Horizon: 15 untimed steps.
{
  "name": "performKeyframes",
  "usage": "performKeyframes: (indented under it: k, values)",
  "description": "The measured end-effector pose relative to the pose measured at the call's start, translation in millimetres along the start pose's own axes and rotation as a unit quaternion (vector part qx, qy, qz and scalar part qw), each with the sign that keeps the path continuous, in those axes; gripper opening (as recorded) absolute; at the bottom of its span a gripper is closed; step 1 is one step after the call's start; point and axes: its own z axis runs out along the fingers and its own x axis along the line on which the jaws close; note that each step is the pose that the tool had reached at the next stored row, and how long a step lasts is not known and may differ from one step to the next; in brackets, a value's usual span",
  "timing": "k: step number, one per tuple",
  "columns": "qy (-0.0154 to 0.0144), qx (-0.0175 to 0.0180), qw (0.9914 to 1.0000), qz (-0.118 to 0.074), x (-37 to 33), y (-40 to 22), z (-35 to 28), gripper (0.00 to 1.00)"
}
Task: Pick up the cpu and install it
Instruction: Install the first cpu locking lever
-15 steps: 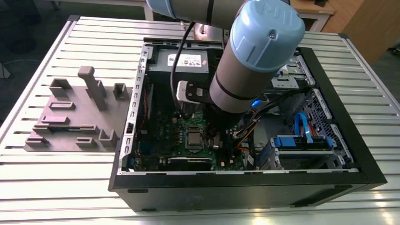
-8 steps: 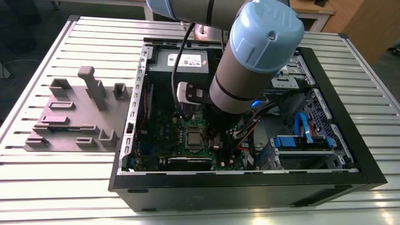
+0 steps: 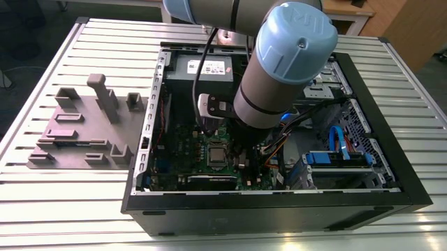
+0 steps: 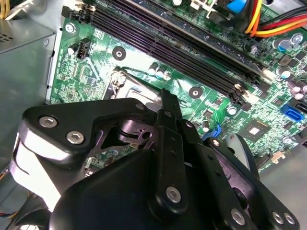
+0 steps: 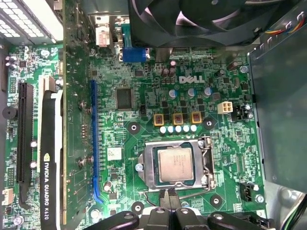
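Tabletop point(image 3: 63, 209): ribbed metal, carrying an open computer case point(image 3: 279, 209) and a grey fixture tray point(image 3: 77, 130).
Motherboard point(image 5: 158, 96): green, flat inside the case.
Socket frame point(image 5: 206, 163): silver, surrounding the cpu.
Cpu point(image 5: 175, 164): seated in the socket, metal top up, lying square.
Claw point(image 5: 168, 196): fingertips pressed together, holding nothing, just beside the socket's edge.
Handling note: keep descent vertical and clear of the frame.
Obscured: in the exterior view the arm covers the claw.

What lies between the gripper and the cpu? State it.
In the first wrist view, the gripper sits just off the cpu. Between them lies the silver socket frame edge and a strip of green motherboard.
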Motion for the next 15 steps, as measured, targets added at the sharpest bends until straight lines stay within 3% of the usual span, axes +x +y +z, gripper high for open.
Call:
performKeyframes:
  k: [15]
  values:
    - [0.0005,-0.0001,1.00000,-0.002,1.1,-0.7,4.7,0.10]
